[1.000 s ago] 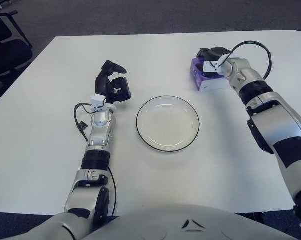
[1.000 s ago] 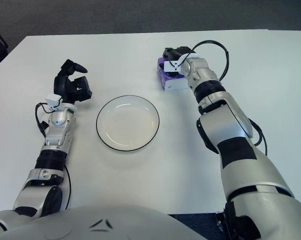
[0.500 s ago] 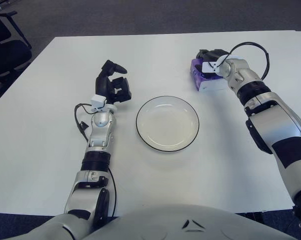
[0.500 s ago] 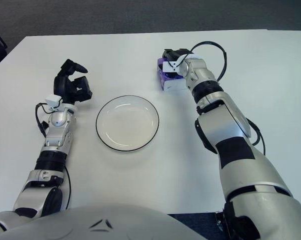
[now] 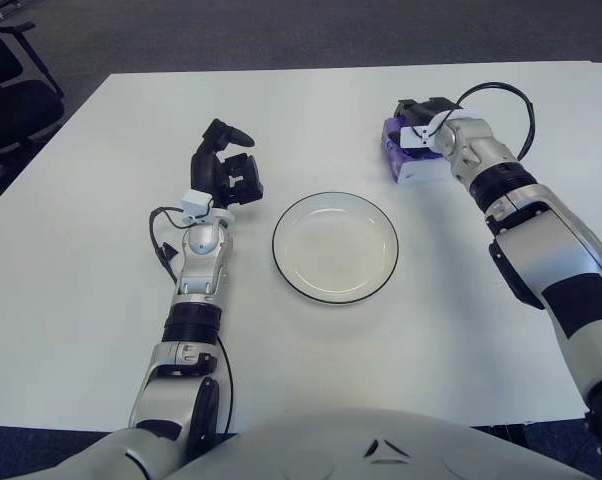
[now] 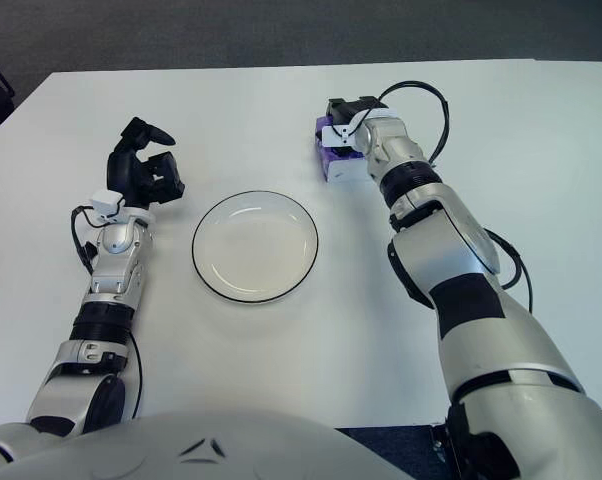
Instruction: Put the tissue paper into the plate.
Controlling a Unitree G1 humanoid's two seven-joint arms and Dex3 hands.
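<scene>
The right robot hand [image 5: 421, 112] sits on the far end of the tissue pack [image 5: 409, 160], a purple and white packet lying on the white surface [image 5: 81, 270]. Its dark fingers lie over the packet's top, but whether they are clenched on it cannot be told. The empty plate [image 5: 335, 247] lies nearer the robot and to the left of that hand, apart from the packet. The left robot hand [image 5: 226, 172] is raised left of the plate, fingers loose, holding nothing.

White table [image 5: 101, 300], dark carpet floor [image 5: 281, 30] behind, black chair [image 5: 11, 100] at far left.
</scene>
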